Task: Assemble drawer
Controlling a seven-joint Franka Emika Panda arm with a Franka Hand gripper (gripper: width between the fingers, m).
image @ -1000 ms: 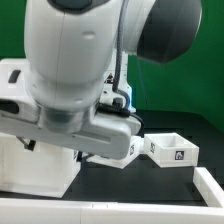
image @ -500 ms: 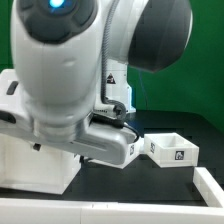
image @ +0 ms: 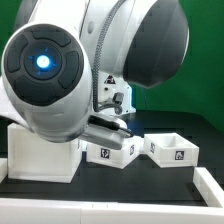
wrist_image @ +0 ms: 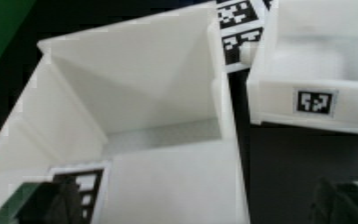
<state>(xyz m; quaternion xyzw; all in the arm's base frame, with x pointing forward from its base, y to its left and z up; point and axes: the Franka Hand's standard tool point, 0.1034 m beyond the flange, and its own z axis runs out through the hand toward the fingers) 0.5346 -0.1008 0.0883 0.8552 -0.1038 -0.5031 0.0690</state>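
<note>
Arm (image: pixel 60 90) has swung up, uncovering the housing (image: pixel 45 155) and a tray (image: pixel 112 152).

Arm (image: pixel 60 80) swamps the exterior view, hiding most of the housing (image: pixel 40 150); wrist view clips the jaws.

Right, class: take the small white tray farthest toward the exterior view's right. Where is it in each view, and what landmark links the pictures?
Exterior view: the tray sits low at the exterior view's right, on the black table.
Wrist view: the tray is out of view; the one at the picture's edge, partly cut off, is the middle tray.
Shared landmark: the square tag on the middle tray's outer wall, visible in both views.
</note>
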